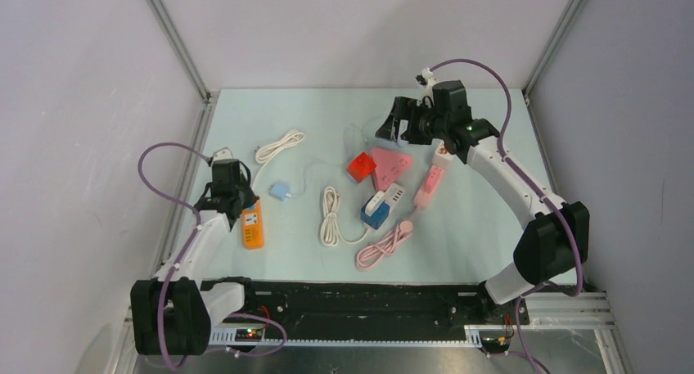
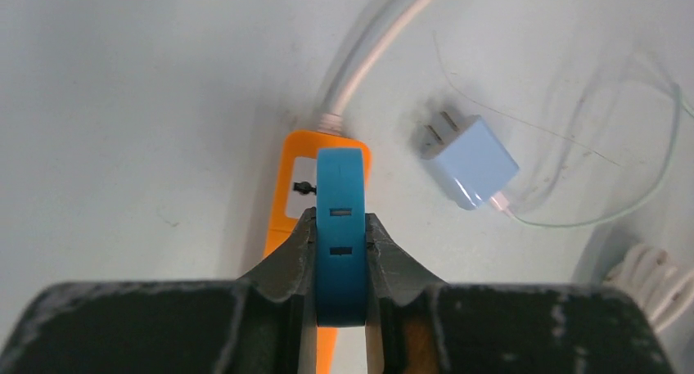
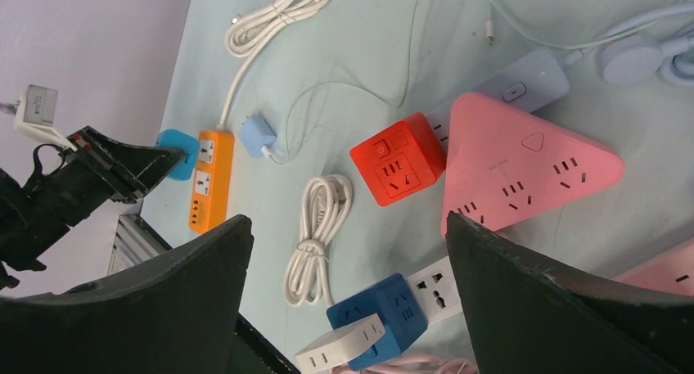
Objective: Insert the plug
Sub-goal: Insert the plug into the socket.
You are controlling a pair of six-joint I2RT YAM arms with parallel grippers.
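Bench: pale green top (image 1: 327,112), grey walls round it; strips & cords lie mid-bench.
R jaws: spread wide, nothing betw them, held high over far-middle of bench.
L jaws: closed tight on blue plug (image 2: 340,227), low over near-left of bench.
Pink tri strip (image 3: 524,165): flat on bench, seen past tip of right-hand R jaw in wrist view.
Orange strip (image 2: 303,186): directly under L jaws; white cord (image 2: 358,59) runs out its far end.
Red cube socket (image 3: 397,157): just beside pink tri strip, on the side toward L jaws.
Lt-blue charger (image 2: 470,161): just right of L jaws, apart from orange strip.
Blue plug: pinched betw L jaws, tip sticking fwd over orange strip's socket face; whether it touches the strip, can't tell.
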